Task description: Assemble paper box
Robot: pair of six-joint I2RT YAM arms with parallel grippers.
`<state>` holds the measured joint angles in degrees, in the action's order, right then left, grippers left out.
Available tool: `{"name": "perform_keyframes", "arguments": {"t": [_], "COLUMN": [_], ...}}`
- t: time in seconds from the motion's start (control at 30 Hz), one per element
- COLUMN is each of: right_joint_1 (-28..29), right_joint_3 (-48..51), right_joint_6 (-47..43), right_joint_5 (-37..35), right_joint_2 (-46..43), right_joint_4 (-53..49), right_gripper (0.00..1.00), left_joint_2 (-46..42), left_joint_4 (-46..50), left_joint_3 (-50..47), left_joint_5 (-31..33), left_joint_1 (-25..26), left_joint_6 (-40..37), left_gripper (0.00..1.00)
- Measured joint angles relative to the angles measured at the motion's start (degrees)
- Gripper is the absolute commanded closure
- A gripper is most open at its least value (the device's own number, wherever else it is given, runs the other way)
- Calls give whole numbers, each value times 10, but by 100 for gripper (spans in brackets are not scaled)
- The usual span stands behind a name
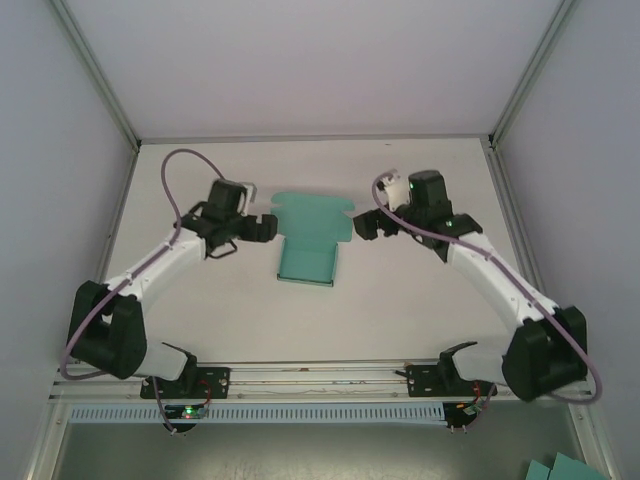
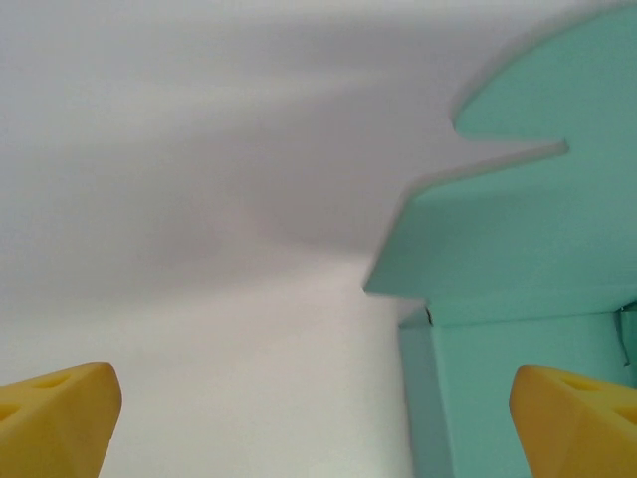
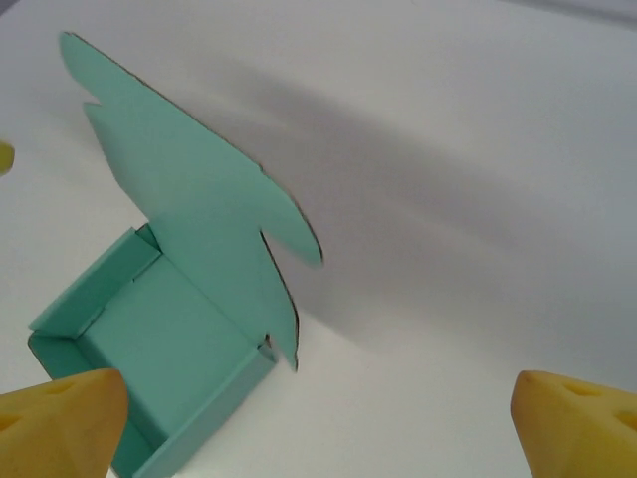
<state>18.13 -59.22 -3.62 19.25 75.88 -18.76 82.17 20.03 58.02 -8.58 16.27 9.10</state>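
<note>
The paper box is a teal-green card tray on the table's middle, its walls folded up. Its lid flap stands raised along the far side. My left gripper hangs just left of the lid, open, nothing between its fingers. The left wrist view has the paper box at the right, beside the right yellow fingertip; my left gripper is over bare table. My right gripper sits just right of the lid, open and empty. In its wrist view the paper box lies at the left, apart from my right gripper.
Spare teal card pieces lie off the table at the bottom right. Grey enclosure walls close in the left, right and far sides. A metal rail with the arm bases runs along the near edge.
</note>
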Motion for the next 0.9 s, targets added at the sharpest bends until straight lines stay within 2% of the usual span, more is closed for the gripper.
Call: {"name": "perform_keyframes", "arguments": {"t": [0.13,0.27,0.33,0.4,0.53,0.67,0.9], "right_joint_1": [2,7,8,9,15,20,25], "right_joint_3": [-125,-211,-243,-266,-290,-302,-308], "right_joint_6": [-106,-198,-228,-247,-257,-251,-244], "right_joint_5": [50,76,83,87,86,82,81], "right_joint_2": [122,217,252,276,294,301,313], "right_joint_4": [-60,-146,-191,-226,-266,-285,-303], "right_gripper": [5,18,28,46,70,75,65], "left_joint_2": [53,111,146,184,247,264,263], "left_joint_4": [0,37,72,105,165,212,236], "left_joint_3": [56,112,155,203,280,296,294], "left_joint_5": [-91,-177,-207,-228,-259,-283,-295], "left_joint_1": [-43,-51,-54,-55,-55,-55,-55], "left_joint_6": [-130,-246,-290,-325,-377,-413,-437], "left_gripper": [0,2,7,13,30,44,44]}}
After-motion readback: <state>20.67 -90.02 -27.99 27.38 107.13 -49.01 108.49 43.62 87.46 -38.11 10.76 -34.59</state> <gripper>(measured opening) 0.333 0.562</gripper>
